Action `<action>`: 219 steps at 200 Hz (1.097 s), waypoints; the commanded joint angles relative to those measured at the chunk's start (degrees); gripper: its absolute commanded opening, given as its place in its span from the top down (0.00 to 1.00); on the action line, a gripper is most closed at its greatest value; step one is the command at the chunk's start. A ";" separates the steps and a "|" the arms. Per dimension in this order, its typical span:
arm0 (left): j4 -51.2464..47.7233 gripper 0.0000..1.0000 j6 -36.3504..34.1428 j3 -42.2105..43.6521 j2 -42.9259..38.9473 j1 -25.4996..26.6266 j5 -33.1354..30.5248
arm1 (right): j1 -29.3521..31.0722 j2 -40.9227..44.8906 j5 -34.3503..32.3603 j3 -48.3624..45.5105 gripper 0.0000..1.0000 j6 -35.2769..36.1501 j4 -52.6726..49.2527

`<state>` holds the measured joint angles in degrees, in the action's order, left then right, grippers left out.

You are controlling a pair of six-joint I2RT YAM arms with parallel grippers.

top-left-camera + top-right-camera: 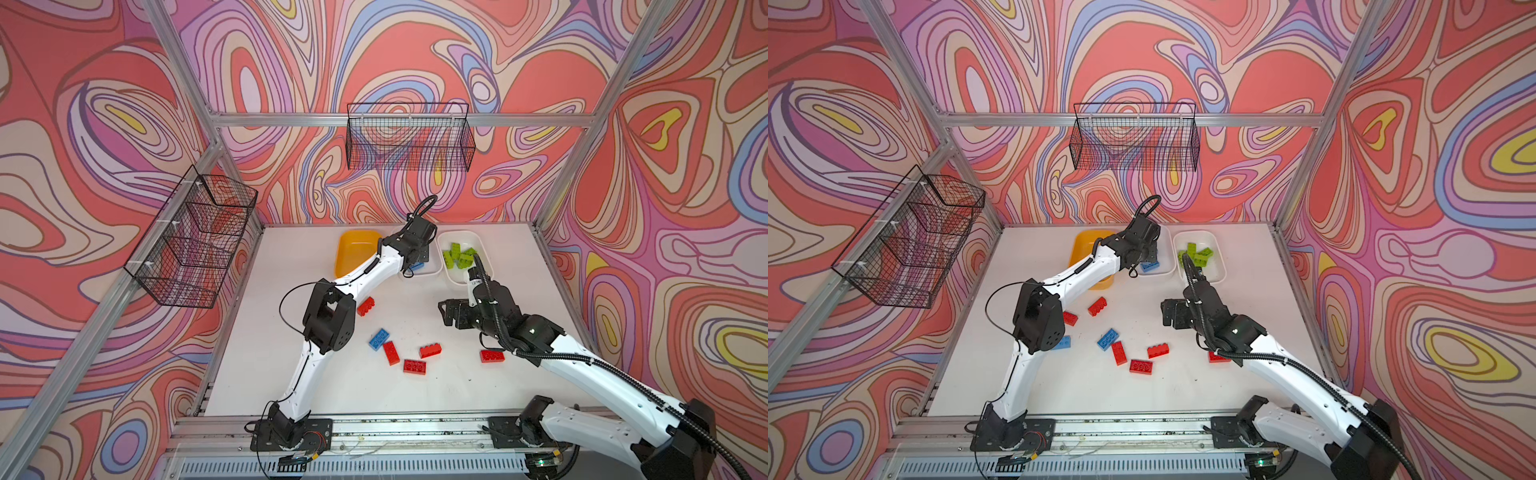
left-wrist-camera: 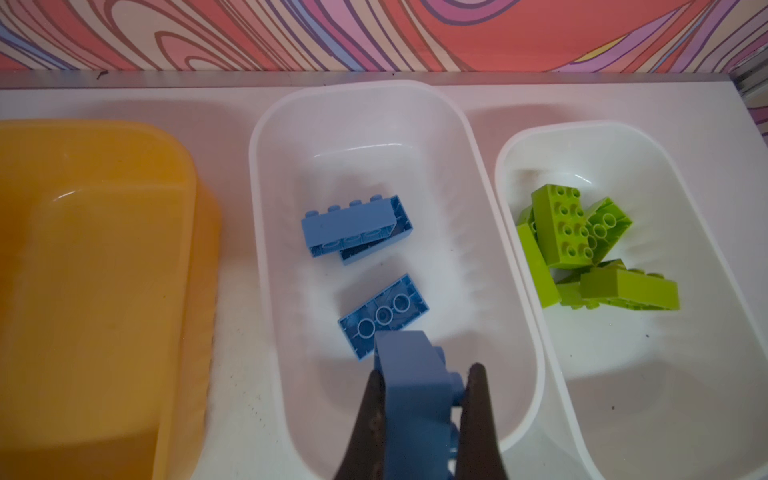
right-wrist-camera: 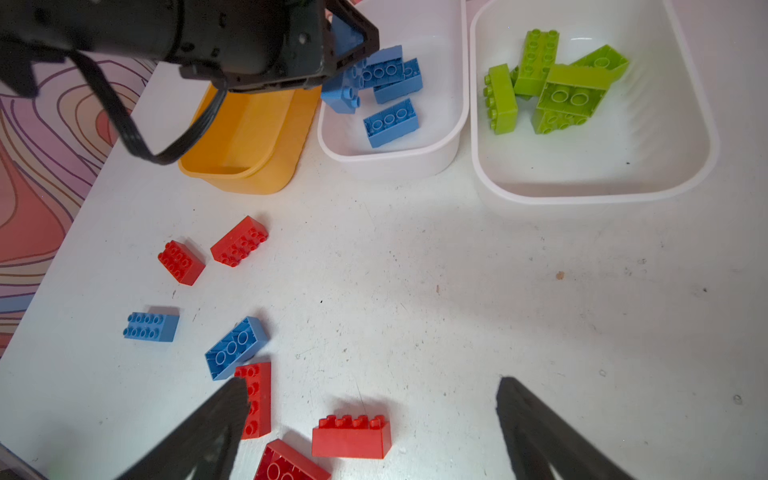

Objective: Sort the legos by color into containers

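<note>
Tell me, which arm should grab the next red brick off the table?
Right. The right gripper is open and empty, hovering close to a red brick. The left gripper is busy, shut on a blue brick over the middle white tub.

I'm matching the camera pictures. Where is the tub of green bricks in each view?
In a top view: shallow white plastic tub of lime green bricks, rightmost of three tubs.
In a top view: same place.
Left wrist: in view, third tub along.
Right wrist: in view, third tub along.
Shared landmark: the yellow-orange plastic tub, first in that row.
</note>
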<state>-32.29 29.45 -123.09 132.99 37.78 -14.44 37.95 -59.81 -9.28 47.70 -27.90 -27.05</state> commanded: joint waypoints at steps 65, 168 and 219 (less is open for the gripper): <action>2.81 0.30 -0.42 -7.70 8.28 -1.35 3.77 | 0.20 -3.20 -2.66 2.56 0.02 2.15 0.27; 9.44 0.25 3.45 41.92 -32.74 -1.22 -3.21 | 0.32 -0.23 4.45 2.31 0.02 0.70 1.12; 2.78 0.24 10.40 72.60 -60.00 -1.17 -7.13 | 0.62 -0.72 5.84 2.21 0.02 0.00 0.99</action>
<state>-23.66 35.05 -60.97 81.19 36.45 -18.41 38.00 -60.49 -4.91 49.63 -26.87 -26.46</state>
